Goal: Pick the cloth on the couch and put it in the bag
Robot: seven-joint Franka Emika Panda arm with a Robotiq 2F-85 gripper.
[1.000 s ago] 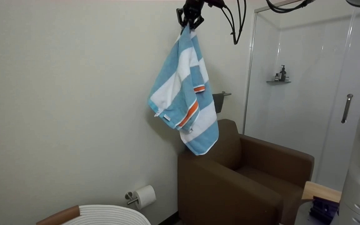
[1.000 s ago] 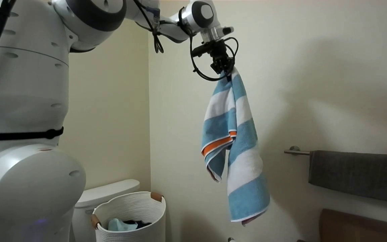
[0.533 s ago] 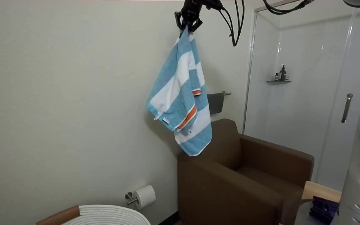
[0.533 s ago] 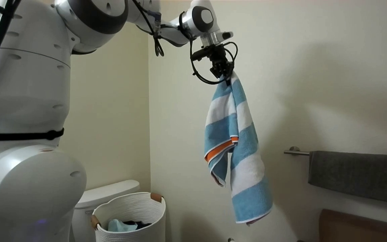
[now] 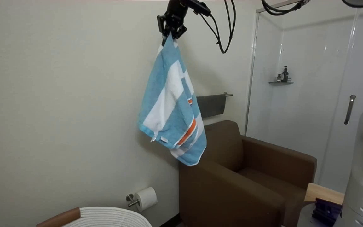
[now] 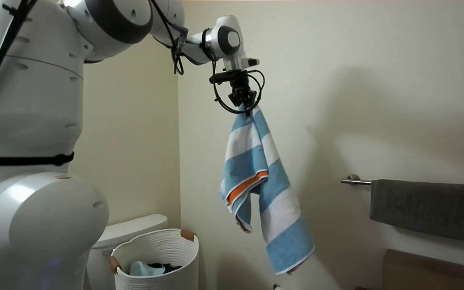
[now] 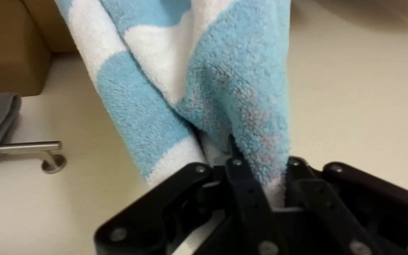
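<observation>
Brown couch (image 5: 232, 192): I think picking there is done | white bag (image 6: 167, 245): putting in is left for me | striped cloth (image 5: 169, 104): hangs in the air, outside the bag | my fingers (image 7: 249, 198): pinch tight on the cloth's top bit

1 gray towel (image 6: 429, 211) hangs over a metal bar (image 6: 357, 182), 1 paper roll (image 5: 146, 199) on a holder (image 5: 129, 197).
</observation>
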